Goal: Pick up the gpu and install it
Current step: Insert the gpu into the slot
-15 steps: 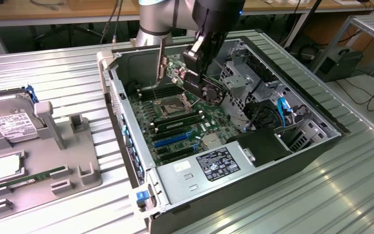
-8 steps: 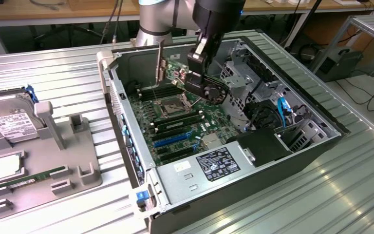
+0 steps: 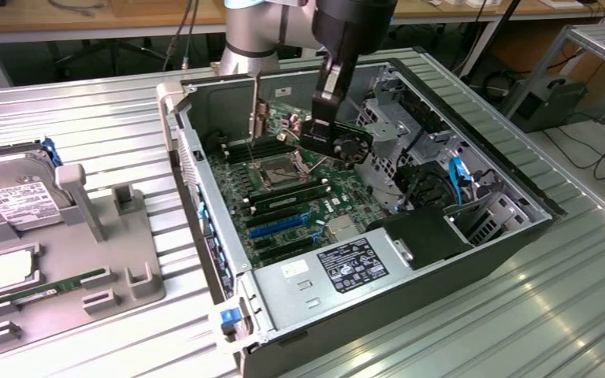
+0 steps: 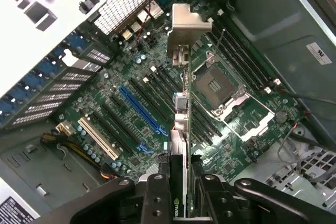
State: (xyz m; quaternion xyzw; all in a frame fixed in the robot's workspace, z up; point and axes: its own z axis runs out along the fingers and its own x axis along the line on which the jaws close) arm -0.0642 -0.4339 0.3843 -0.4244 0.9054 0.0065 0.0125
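Gpu [image 4: 181, 103] clamped edge-on in jaws (near end cut off), over motherboard [image 4: 121, 77]

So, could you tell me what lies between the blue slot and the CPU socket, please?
In the wrist view, black slots, with the gpu in the pincer hanging edge-on over them.

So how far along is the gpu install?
Done: pickup. The gpu is in the air inside the open case.
In hand: the gripper clamps it above the motherboard.
Left: seating. The card is not yet in any slot, and the blue slot is bare.
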